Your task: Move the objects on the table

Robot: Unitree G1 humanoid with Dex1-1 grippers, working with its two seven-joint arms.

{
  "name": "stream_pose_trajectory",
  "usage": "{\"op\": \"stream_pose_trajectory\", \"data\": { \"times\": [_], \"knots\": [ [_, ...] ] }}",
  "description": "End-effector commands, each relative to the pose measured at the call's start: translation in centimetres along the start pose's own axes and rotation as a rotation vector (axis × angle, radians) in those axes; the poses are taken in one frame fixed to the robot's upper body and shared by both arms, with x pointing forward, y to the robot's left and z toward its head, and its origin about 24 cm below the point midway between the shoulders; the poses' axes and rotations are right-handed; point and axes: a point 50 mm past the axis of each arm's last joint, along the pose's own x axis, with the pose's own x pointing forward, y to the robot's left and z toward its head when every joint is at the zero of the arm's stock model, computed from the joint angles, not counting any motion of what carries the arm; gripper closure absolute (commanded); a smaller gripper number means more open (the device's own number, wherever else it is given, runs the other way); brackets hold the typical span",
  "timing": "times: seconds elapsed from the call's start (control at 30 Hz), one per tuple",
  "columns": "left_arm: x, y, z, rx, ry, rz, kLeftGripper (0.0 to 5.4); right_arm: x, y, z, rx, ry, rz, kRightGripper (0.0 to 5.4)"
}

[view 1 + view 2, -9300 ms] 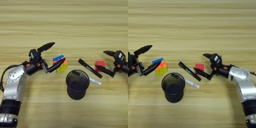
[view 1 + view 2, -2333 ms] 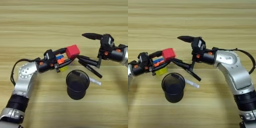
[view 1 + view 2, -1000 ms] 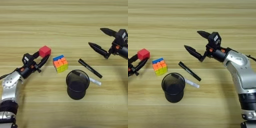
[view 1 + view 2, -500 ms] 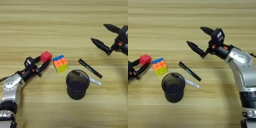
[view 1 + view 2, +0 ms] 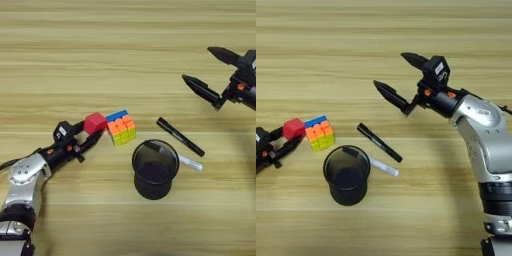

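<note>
Carried rightward over the last second, the red cube [image 5: 95, 122] now sits pinched in the left gripper [image 5: 86, 134], touching the puzzle cube's [image 5: 121, 127] left side on the table [image 5: 125, 60]. That suggests a placement beside it is nearly done. Just right, the black mesh cup [image 5: 155, 169] stands beside the white pen [image 5: 190, 163], with the black marker [image 5: 179, 136] alongside. Far right, the right gripper [image 5: 397, 77] hovers, fingers spread and empty.
</note>
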Motion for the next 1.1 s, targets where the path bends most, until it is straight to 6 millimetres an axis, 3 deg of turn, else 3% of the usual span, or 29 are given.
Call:
{"op": "stream_pose_trajectory", "data": {
  "times": [0.03, 0.57, 0.97, 1.1],
  "knots": [
    [0.3, 0.1, 0.2, 0.026, 0.014, -0.027, 2.86, 0.2, -0.5, 0.6, -0.029, -0.017, -0.003, 0.0],
    [0.8, 0.3, 1.1, 0.041, -0.05, -0.01, 1.21, 0.2, -0.5, 0.4, -0.029, -0.016, -0.006, 0.0],
    [1.0, 0.6, 4.2, 0.041, -0.233, -0.022, 0.04, 0.2, -0.6, 0.4, -0.031, -0.019, -0.007, 0.0],
    [1.0, 0.5, 5.0, 0.052, -0.265, -0.026, 0.04, 0.2, -0.6, 0.4, -0.033, -0.021, -0.007, 0.0]
  ]
}}
